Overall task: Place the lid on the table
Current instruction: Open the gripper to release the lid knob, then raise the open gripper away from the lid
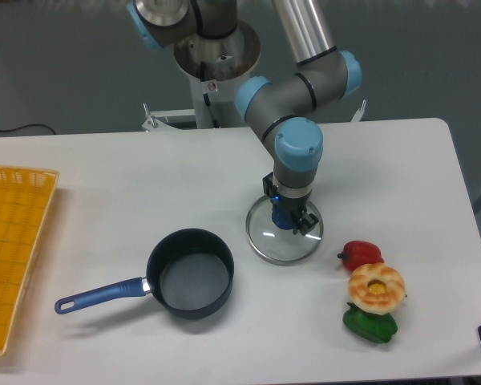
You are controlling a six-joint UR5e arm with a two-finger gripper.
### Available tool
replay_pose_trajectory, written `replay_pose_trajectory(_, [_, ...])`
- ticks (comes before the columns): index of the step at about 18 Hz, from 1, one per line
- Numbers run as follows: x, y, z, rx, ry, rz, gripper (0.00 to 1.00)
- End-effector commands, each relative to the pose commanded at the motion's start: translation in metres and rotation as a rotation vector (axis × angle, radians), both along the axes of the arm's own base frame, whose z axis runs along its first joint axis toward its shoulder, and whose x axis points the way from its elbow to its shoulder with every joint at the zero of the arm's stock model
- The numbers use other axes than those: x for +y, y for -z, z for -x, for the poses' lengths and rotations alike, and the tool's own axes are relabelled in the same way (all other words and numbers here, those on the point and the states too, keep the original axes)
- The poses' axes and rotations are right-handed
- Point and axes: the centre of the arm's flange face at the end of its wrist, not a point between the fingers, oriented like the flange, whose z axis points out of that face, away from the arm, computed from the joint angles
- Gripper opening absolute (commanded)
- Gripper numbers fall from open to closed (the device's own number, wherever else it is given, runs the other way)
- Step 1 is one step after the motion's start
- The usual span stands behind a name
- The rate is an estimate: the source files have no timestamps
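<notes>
The lid (266, 237), a clear glass disc with a thin metal rim and a blue knob (283, 217), lies flat on the white table (104, 168), just right of the saucepan. My gripper (290, 220) points straight down over the lid's centre. Its fingers (307, 224) straddle the knob, and the right finger stands slightly apart from it, so the gripper looks open. The arm's wrist hides the far edge of the lid.
A dark saucepan (191, 273) with a blue handle (100, 295) stands left of the lid. A yellow mesh tray (12, 241) lies at the left edge. A red pepper (361, 254), a yellow flower-shaped toy (376, 288) and a green pepper (369, 324) sit at the right.
</notes>
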Motion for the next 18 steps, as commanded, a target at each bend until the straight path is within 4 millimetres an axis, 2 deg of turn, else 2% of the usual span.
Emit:
replay_pose_trajectory(6, [0.000, -0.002, 0.000, 0.004, 0.000, -0.002, 0.88])
replay_pose_trajectory(10, [0.002, -0.011, 0.002, 0.018, 0.005, -0.008, 0.94])
replay_pose_trajectory(12, [0.001, -0.023, 0.003, 0.039, 0.006, -0.019, 0.98])
replay_pose_trajectory(18, [0.005, -0.068, 0.014, 0.125, 0.012, -0.034, 1.00])
